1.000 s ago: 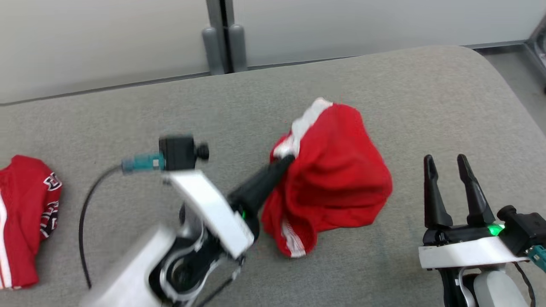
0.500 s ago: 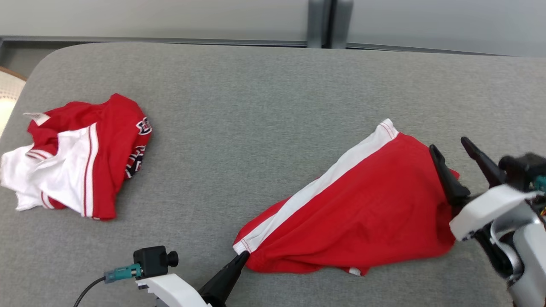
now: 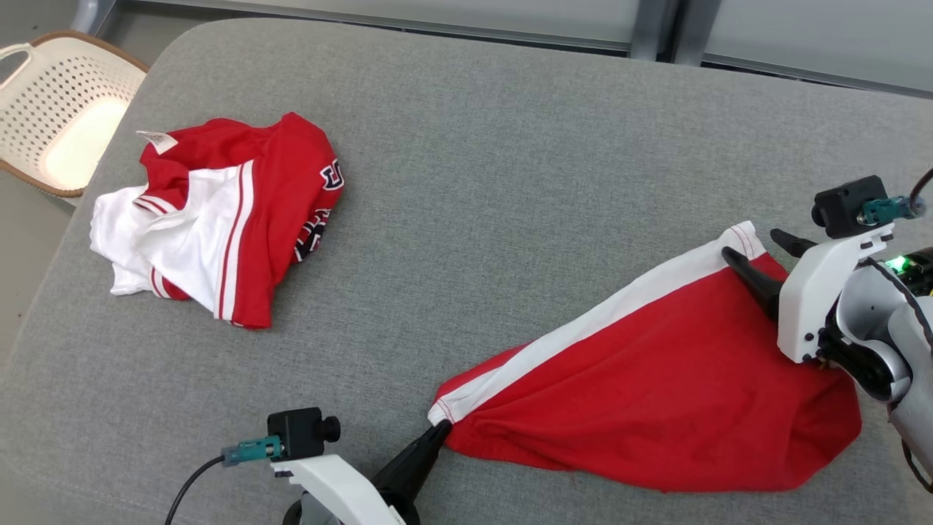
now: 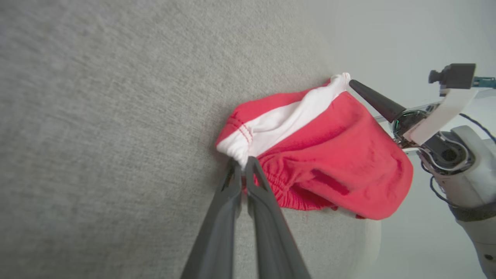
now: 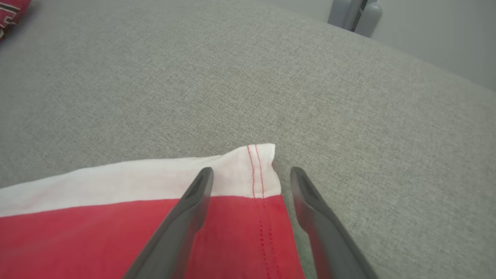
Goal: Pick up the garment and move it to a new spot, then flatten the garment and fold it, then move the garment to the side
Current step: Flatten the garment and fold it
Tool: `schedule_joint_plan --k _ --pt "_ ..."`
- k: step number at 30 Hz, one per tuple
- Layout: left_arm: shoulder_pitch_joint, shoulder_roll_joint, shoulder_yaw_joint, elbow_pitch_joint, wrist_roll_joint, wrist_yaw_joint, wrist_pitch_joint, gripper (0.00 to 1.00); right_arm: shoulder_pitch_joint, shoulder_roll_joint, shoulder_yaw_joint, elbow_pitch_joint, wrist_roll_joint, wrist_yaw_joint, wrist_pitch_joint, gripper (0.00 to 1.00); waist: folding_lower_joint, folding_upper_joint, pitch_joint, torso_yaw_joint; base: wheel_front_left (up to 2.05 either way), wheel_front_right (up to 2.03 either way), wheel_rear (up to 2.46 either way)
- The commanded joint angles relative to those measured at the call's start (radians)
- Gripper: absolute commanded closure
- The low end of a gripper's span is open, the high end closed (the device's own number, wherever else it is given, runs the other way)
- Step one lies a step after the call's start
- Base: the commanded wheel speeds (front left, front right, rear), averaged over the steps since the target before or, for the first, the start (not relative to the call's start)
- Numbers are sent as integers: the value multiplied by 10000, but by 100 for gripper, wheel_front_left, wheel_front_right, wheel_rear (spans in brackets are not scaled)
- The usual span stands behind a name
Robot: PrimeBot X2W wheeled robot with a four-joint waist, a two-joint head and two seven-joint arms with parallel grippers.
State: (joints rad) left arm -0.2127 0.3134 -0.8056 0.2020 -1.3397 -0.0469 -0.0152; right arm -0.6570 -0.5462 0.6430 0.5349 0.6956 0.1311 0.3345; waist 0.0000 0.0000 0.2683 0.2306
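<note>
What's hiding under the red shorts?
The grey cushion shows all around the red shorts, so probably just that. The cloth covers whatever lies directly beneath.

Laundry setting: grey upholstered surface (image 3: 510, 182), white basket (image 3: 51, 95)

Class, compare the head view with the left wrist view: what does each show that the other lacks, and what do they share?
Head view adds: a white basket beside the grey cushion, and a second red-and-white garment lying crumpled on it. Left wrist view adds: the puckered elastic waistband close to the fingertips. Shared: the red shorts with a white stripe, the left gripper shut on one corner, and the open right gripper at the far hem.
</note>
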Motion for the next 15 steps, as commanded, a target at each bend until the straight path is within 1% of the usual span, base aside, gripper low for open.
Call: schedule_joint_plan --k 1,6,11,12,13,14,15 --pt "-152 -6 -9 102 97 -82 -64 100 -195 -50 139 179 73 -7 -95 0 0 0 75 101 0 0 0" --pt "-281 -182 -83 378 132 -228 -70 100 -662 12 769 974 113 -7 -583 0 0 0 227 207 0 0 0" --pt "-418 -286 -169 623 200 -296 -38 100 -1053 21 1485 1628 226 -7 -792 0 0 0 357 300 0 0 0" --pt "-438 -303 -183 665 222 -296 -37 100 -1117 14 1611 1687 247 -7 -926 51 0 0 377 302 0 0 0" --pt "-467 -309 -187 715 251 -307 -42 100 -1185 -3 1730 1748 247 -7 -1049 88 0 0 390 298 0 0 0" --pt "-493 -307 -188 765 277 -304 -58 100 -1242 -14 1868 1785 261 -7 -1134 100 0 0 394 286 0 0 0" --pt "-512 -299 -177 822 289 -306 -84 100 -1334 -37 2007 1800 291 -7 -1252 100 0 0 389 260 0 0 0"
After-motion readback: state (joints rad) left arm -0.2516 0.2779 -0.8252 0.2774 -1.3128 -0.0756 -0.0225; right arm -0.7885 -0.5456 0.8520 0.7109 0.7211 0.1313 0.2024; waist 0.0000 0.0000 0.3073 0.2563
